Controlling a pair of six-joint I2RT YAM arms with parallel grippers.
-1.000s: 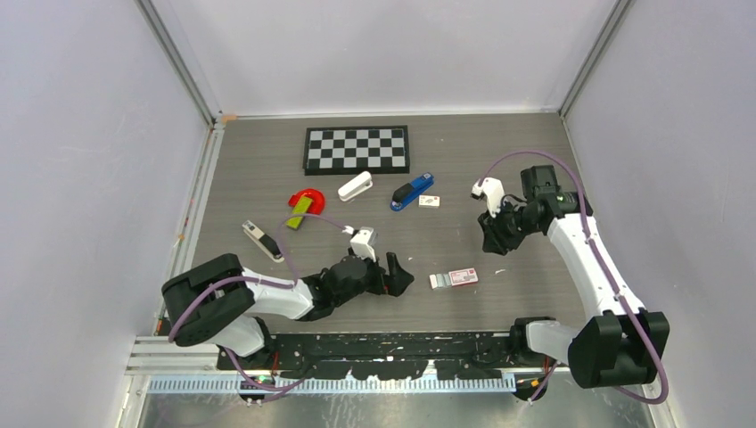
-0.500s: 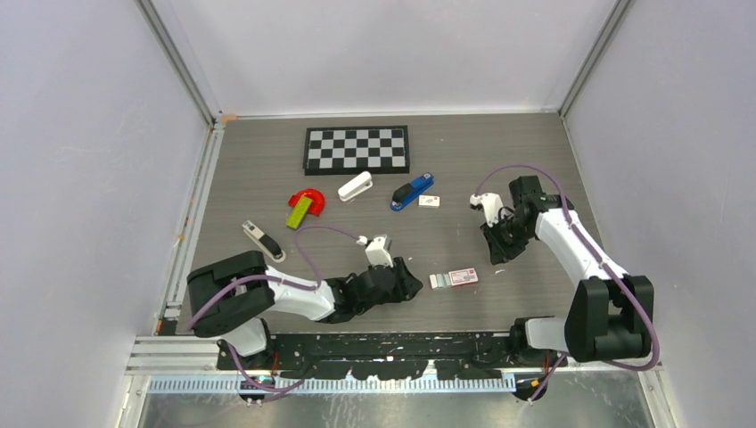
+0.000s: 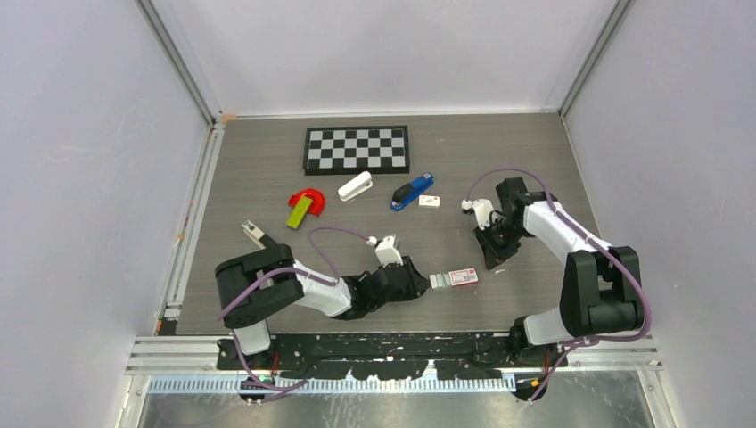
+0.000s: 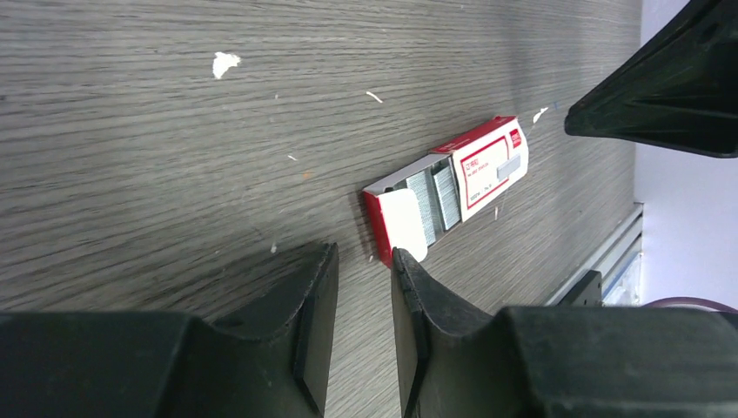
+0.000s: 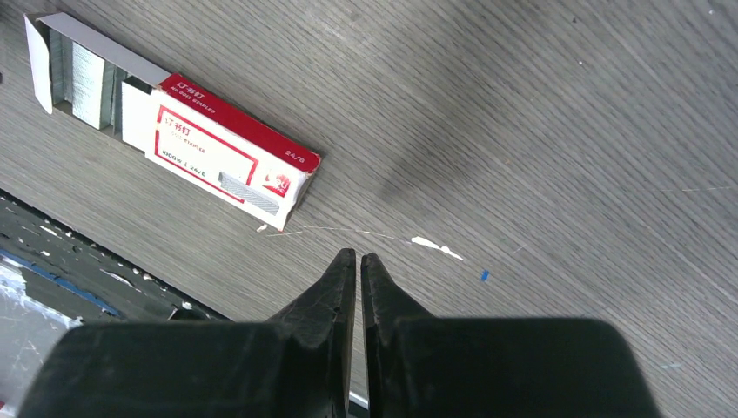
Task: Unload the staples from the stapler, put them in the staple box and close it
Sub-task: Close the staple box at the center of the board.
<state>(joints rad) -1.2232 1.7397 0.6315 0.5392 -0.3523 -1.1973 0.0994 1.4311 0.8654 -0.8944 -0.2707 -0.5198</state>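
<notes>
The small bright-blue plastic stapler point(image 3: 411, 193) lies flat toward the far middle of the grey wood-grain worktop point(image 3: 267, 169), well apart from both arms. A white plastic stapler point(image 3: 356, 186) lies near it on the left, and a small white card point(image 3: 430, 201) lies just beside it on the right. Beyond them, at the far edge, sits a black-and-white chequered board point(image 3: 357, 149). A red curved piece with a green bar across it point(image 3: 305, 205) lies farther left.

The left tool point(image 4: 364, 261) lies low over the worktop toward the near edge. Its two black fingers stand a narrow gap apart with nothing between them. Its tips are just beside the open end of a red-and-white cardboard staple box point(image 4: 483, 165), whose tray is slid out and shows rows of grey staples. Whether the tips touch the box cannot be told.

The right tool point(image 5: 358, 259) points down at bare worktop just right of that box, its fingers pressed almost together and gripping nothing.
</notes>
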